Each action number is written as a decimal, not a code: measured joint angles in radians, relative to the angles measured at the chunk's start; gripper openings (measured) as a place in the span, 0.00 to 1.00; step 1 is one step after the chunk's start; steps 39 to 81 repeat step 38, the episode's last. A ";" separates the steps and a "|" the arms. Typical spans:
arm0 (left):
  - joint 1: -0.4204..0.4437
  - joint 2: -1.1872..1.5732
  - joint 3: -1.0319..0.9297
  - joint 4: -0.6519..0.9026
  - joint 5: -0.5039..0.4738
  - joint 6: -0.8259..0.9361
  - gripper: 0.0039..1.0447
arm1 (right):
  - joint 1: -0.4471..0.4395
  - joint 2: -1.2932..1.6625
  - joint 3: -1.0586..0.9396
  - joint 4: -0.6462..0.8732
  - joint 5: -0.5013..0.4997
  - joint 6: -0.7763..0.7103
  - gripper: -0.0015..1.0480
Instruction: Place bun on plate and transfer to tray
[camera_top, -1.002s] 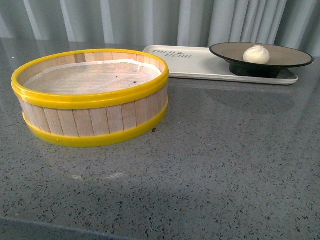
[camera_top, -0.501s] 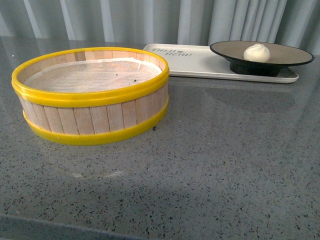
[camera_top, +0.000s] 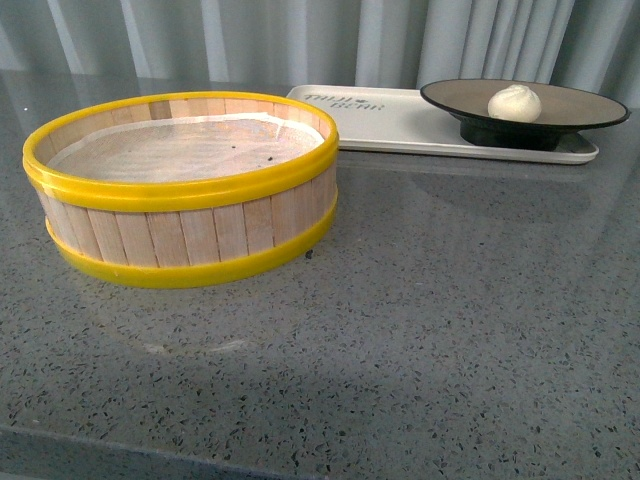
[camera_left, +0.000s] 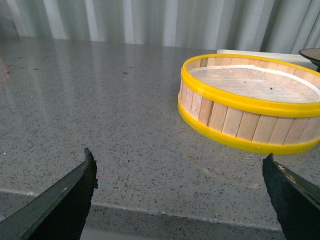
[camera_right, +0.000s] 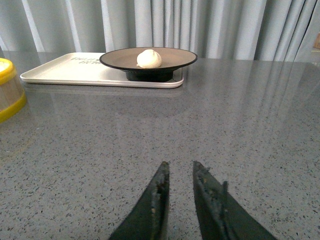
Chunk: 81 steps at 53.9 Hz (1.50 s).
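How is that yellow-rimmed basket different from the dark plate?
The basket has tall wooden walls with yellow bands; the plate is shallow, grey-brown and black-rimmed. The basket sits on the table, with no food in it; the plate sits on the tray, holding the bun. Both are round.

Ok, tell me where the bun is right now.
In the front view the bun sits on the plate, which stands on the right end of the tray, at the far right of the table behind the steamer basket.
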<state>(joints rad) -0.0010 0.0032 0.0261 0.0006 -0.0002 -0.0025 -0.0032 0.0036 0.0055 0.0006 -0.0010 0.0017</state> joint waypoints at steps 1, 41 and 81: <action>0.000 0.000 0.000 0.000 0.000 0.000 0.94 | 0.000 0.000 0.000 0.000 0.000 0.000 0.22; 0.000 0.000 0.000 0.000 0.000 0.000 0.94 | 0.000 0.000 0.000 0.000 0.000 0.001 0.92; 0.000 0.000 0.000 0.000 0.000 0.000 0.94 | 0.000 0.000 0.000 0.000 0.000 0.001 0.92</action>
